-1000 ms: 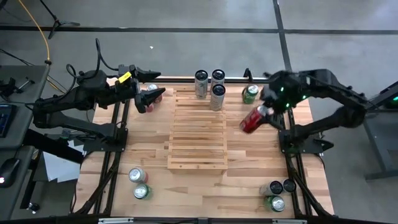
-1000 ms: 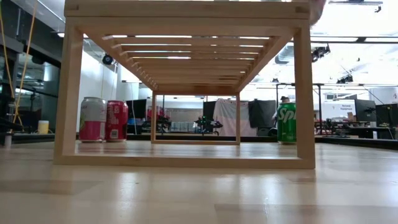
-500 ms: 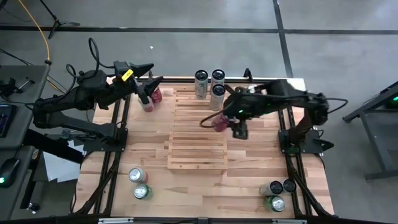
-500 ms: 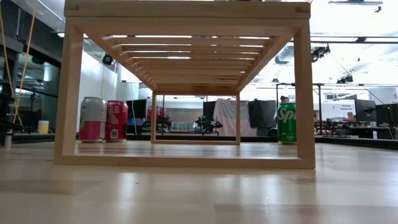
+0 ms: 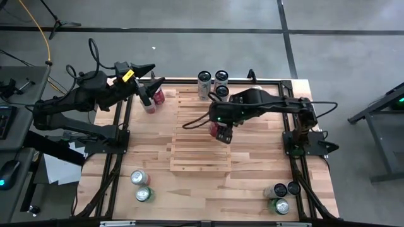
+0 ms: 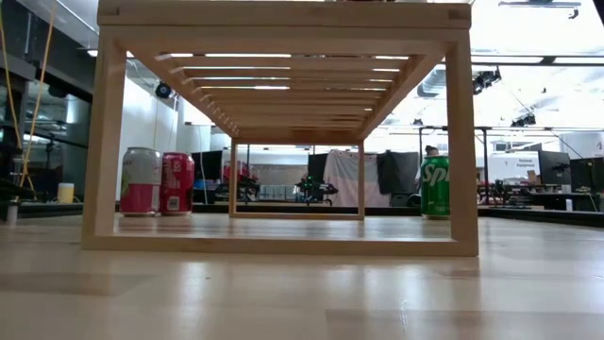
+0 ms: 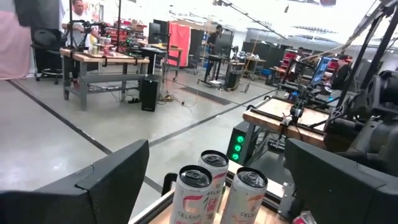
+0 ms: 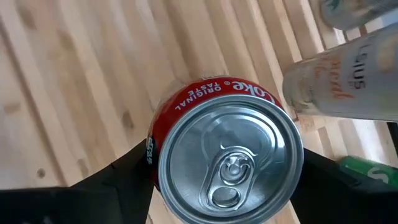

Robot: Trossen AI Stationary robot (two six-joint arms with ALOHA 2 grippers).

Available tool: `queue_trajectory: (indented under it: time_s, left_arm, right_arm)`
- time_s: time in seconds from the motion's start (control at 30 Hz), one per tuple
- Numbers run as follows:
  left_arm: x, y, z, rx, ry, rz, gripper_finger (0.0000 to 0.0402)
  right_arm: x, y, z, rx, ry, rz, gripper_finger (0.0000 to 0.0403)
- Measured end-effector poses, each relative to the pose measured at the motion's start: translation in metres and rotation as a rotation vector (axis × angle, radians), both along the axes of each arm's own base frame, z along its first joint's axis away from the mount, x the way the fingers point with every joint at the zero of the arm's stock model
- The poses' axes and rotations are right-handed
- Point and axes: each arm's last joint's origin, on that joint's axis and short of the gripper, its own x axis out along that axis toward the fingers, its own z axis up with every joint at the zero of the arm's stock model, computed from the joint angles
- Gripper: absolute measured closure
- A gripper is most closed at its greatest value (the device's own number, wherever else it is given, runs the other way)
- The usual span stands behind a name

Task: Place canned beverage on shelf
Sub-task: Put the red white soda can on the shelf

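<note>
In the high view the right end effector (image 5: 220,131) grips a red can (image 5: 219,130) over the right-hand slats of the shelf (image 5: 199,142), just short of the three tall cans (image 5: 213,82) at the shelf's far end, while the left end effector (image 5: 149,94) waits by a can off the shelf's far left corner, its grip impossible to judge here. The low view shows the shelf's underside (image 6: 283,94) and frame and some cans, but no end effector. The left wrist view shows its fingers (image 7: 93,186) spread wide with nothing between them; the right wrist view shows the red can (image 8: 227,149) clamped upright, axis vertical, slats (image 8: 93,74) directly beneath, so I judge the coming move is straight down.
</note>
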Motion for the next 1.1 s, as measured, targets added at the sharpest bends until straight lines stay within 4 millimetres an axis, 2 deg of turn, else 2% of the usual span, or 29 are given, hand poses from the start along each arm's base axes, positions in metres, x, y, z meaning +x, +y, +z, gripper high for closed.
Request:
queue_trajectory:
  time_s: [0.13,0.33,0.97,1.1]
  left_arm:
    - [0.0,0.0,0.0,-0.02,-0.015,-0.002,0.0036]
    - [0.0,0.0,0.0,-0.059,-0.041,-0.004,0.0036]
    - [0.0,0.0,0.0,-0.101,-0.069,-0.006,0.0036]
    - [0.0,0.0,0.0,-0.101,-0.069,-0.006,0.0036]
  right_arm:
    - [0.001,-0.01,0.0,-0.067,-0.003,-0.05,0.0124]
    - [0.001,-0.023,0.0,-0.05,0.006,-0.051,0.0124]
    - [0.0,-0.03,0.0,-0.081,0.027,0.016,0.0124]
    - [0.001,-0.03,-0.001,-0.079,0.023,0.001,0.0078]
